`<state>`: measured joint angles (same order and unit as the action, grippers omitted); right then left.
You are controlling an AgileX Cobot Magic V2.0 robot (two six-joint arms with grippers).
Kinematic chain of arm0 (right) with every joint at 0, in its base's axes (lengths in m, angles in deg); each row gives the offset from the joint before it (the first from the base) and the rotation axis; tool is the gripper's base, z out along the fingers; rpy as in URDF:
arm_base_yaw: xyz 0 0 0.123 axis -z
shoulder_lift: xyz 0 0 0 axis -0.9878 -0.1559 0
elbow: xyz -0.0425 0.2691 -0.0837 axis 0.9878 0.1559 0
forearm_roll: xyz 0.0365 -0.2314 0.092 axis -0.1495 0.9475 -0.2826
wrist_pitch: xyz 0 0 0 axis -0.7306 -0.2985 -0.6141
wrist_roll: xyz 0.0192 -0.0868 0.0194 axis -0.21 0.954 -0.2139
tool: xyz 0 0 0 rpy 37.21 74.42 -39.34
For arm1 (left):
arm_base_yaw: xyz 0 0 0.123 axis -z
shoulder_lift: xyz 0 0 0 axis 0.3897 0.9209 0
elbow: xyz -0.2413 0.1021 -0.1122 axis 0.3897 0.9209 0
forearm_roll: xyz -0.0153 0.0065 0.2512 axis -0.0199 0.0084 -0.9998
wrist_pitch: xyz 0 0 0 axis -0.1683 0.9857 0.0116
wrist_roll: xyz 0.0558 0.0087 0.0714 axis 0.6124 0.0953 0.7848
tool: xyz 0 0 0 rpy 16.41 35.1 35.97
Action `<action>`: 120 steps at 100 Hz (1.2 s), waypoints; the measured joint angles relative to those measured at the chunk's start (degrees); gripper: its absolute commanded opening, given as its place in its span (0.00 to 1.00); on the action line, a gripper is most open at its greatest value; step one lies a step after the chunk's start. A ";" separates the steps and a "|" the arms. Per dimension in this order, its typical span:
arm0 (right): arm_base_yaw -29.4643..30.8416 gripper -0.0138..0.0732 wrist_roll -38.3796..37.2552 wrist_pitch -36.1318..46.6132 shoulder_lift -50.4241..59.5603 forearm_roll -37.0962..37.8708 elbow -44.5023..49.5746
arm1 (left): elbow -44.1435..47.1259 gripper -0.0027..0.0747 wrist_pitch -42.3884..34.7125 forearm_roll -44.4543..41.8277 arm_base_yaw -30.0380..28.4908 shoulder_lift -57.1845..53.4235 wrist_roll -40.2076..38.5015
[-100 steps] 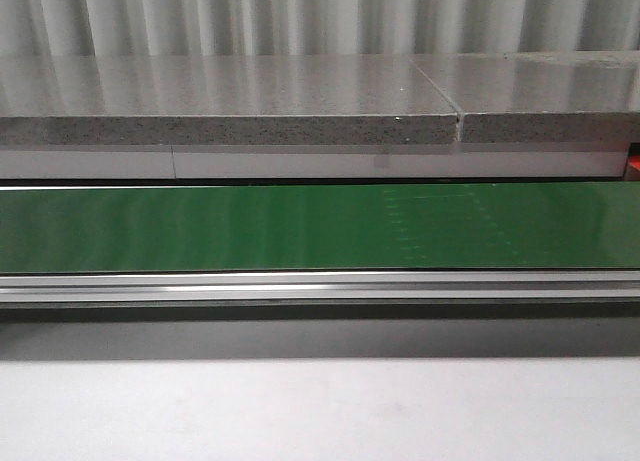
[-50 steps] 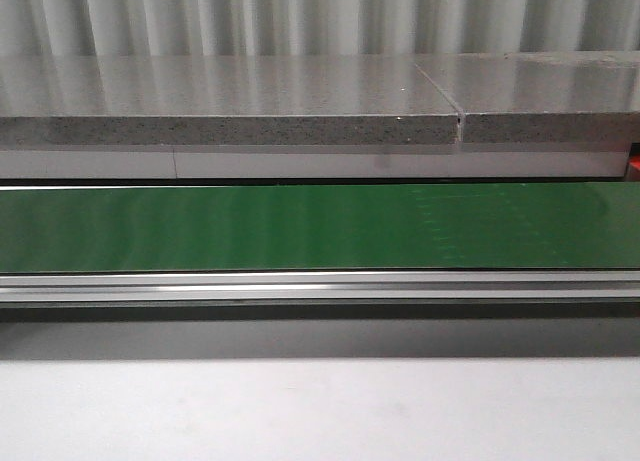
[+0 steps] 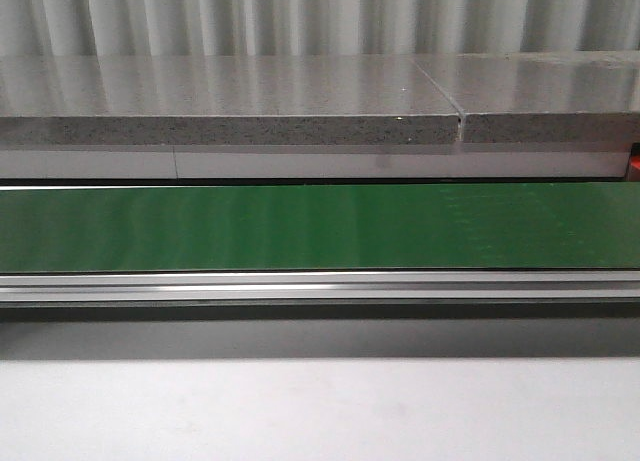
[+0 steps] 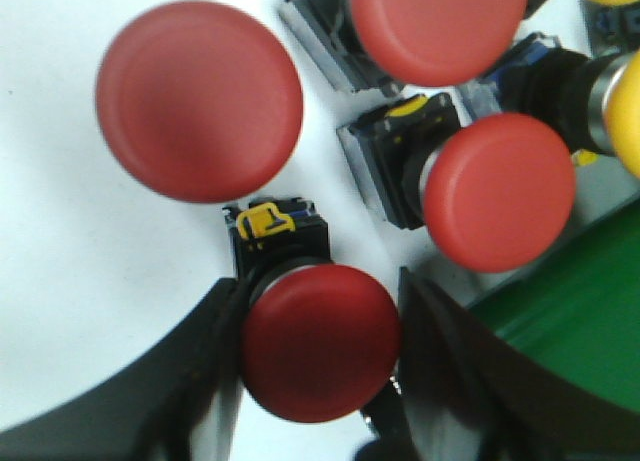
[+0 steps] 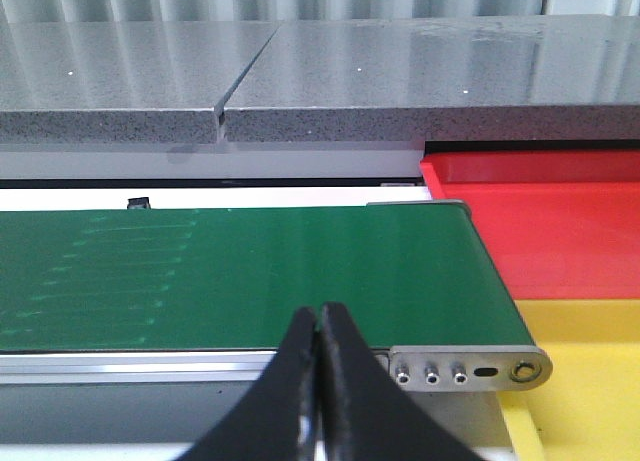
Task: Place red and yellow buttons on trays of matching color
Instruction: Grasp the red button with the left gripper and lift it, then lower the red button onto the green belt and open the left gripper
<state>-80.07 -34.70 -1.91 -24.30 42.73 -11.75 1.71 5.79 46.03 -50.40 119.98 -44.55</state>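
Left wrist view: the left hand sits low over a cluster of red buttons on a white tabletop. Its two dark fingers flank one red button, spread, w/ narrow gaps either side; not yet clamped. That button lies on its side, black body w/ yellow clip pointing away from the hand. Just beside it: a big red cap, a second red button, a third partly cut off. A yellow button shows at the frame edge. The green belt lies close by.

Right wrist view: the right hand is clenched on nothing, hovering before the belt's end. Red tray and yellow tray sit just past that end, red farther from the hand.

Front view: only the bare belt; no arms.

Judgement: the step is the grasp. Best to centre the fingers on the cap, close squarely, then lift straight up so neighbours stay undisturbed.
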 measured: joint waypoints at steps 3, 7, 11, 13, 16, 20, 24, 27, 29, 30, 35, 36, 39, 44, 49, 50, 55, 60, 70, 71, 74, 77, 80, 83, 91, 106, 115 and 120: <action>0.00 0.08 0.00 0.00 0.00 0.00 0.00 | 0.00 0.25 0.39 -0.13 0.00 -0.28 0.45; 0.00 0.08 0.00 0.00 0.00 0.00 0.00 | 0.00 0.25 1.09 -0.14 0.00 -0.84 1.30; 0.00 0.08 0.00 0.00 0.00 0.00 0.00 | 0.00 0.25 1.64 -0.23 0.00 -1.51 1.94; 0.00 0.08 0.00 0.00 0.00 0.00 0.00 | 0.00 0.25 1.95 -0.35 0.00 -1.86 2.31; 0.00 0.08 0.00 0.00 0.00 0.00 0.00 | 0.00 0.25 2.52 -0.35 0.00 -2.40 2.77; 0.00 0.08 0.00 0.00 0.00 0.00 0.00 | 0.00 0.25 3.00 -0.35 0.00 -3.29 3.31; 0.00 0.08 0.00 0.00 0.00 0.00 0.00 | 0.00 0.25 3.27 -0.35 0.00 -4.16 3.99; 0.00 0.08 0.00 0.00 0.00 0.00 0.00 | 0.00 0.25 3.27 -0.46 0.00 -5.13 4.40; 0.00 0.08 0.00 0.00 0.00 0.00 0.00 | 0.00 0.25 3.27 -0.47 0.00 -5.57 4.63; 0.00 0.08 0.00 0.00 0.00 0.00 0.00 | 0.00 0.25 3.39 -0.58 0.00 -6.01 4.64; 0.00 0.08 0.00 0.00 0.00 0.00 0.00 | 0.00 0.25 3.64 -0.87 0.00 -7.58 4.98; 0.00 0.08 0.00 0.00 0.00 0.00 0.00 | 0.00 0.25 3.62 -1.01 0.00 -7.81 5.10; 0.00 0.08 0.00 0.00 0.00 0.00 0.00 | 0.00 0.25 3.98 -1.14 0.00 -8.94 5.32; 0.00 0.08 0.00 0.00 0.00 0.00 0.00 | 0.00 0.25 4.53 -1.35 0.00 -10.48 5.45; 0.00 0.08 0.00 0.00 0.00 0.00 0.00 | 0.00 0.25 4.81 -1.38 0.00 -12.05 6.13; 0.00 0.08 0.00 0.00 0.00 0.00 0.00 | 0.00 0.25 4.97 -1.38 0.00 -12.28 6.27; 0.00 0.08 0.00 0.00 0.00 0.00 0.00 | 0.00 0.25 5.23 -1.50 0.00 -14.09 6.88; 0.00 0.08 0.00 0.00 0.00 0.00 0.00 | 0.00 0.25 5.46 -1.50 -0.10 -15.59 7.48; 0.00 0.08 0.00 0.00 0.00 0.00 0.00 | -0.33 0.25 6.23 -1.50 -0.10 -18.14 9.16; 0.00 0.08 0.00 0.00 0.00 0.00 0.00 | -0.34 0.25 6.35 -1.50 -0.10 -18.28 9.32; 0.00 0.08 0.00 0.00 0.00 0.00 0.00 | -0.81 0.25 6.79 -1.50 -0.10 -18.89 9.95; 0.00 0.08 0.00 0.00 0.00 0.00 0.00 | -1.27 0.25 7.45 -1.28 -0.10 -19.16 10.53; 0.00 0.08 0.00 0.00 0.00 0.00 0.00 | -1.83 0.25 8.10 -1.02 -0.10 -19.45 11.41; 0.00 0.08 0.00 0.00 0.00 0.00 0.00 | -2.45 0.25 8.71 -0.79 0.16 -19.58 12.07; 0.00 0.08 0.00 0.00 0.00 0.00 0.00 | -4.66 0.25 9.87 -0.49 1.15 -19.58 13.41; 0.00 0.08 0.00 0.00 0.00 0.00 0.00 | -9.31 0.25 12.46 -0.15 4.87 -17.96 15.10; 0.00 0.08 0.00 0.00 0.00 0.00 0.00 | -11.89 0.25 14.29 -0.03 7.49 -15.43 15.67; 0.00 0.08 0.00 0.00 0.00 0.00 0.00 | -12.92 0.25 14.68 -0.03 8.93 -13.91 15.80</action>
<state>-80.07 -34.70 -1.91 -24.30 42.73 -11.75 -11.21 20.47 46.00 -41.46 106.06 -28.75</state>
